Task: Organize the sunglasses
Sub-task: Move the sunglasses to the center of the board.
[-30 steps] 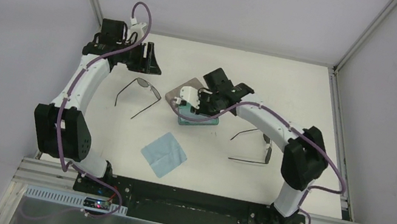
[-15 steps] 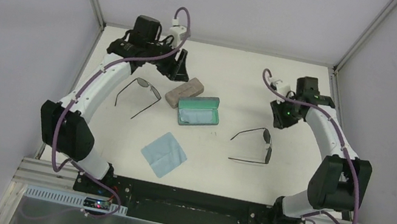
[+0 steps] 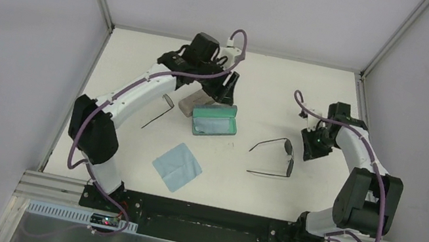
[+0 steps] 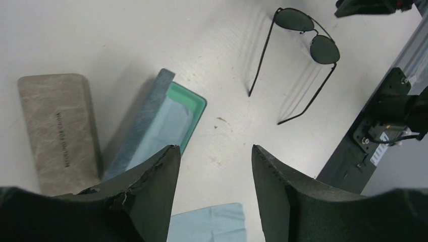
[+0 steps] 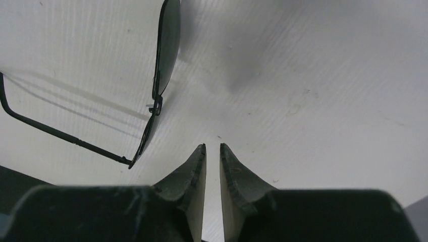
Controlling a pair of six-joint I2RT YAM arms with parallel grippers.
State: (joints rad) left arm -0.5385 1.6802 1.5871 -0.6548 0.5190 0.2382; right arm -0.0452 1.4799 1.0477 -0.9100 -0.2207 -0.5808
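One pair of black wire sunglasses [image 3: 277, 157] lies unfolded right of centre; it also shows in the left wrist view [image 4: 304, 44] and the right wrist view [image 5: 162, 75]. The second pair [image 3: 159, 114] lies left of the cases, mostly hidden under my left arm. My left gripper [image 3: 227, 88] hovers open and empty over the cases, as the left wrist view [image 4: 214, 151] shows. My right gripper [image 3: 311, 151] is just right of the right pair, with its jaws nearly touching and nothing between them [image 5: 212, 147].
An open teal-lined case [image 3: 214, 120] lies at the centre, also in the left wrist view [image 4: 160, 121]. A shut beige case [image 3: 190, 103] lies against its left, also in the left wrist view [image 4: 59, 132]. A light blue cloth [image 3: 177, 166] lies nearer me.
My left arm has swung right from the back left corner to over the cases. My right arm has left the cases, gone to the right side and come down beside the right sunglasses.
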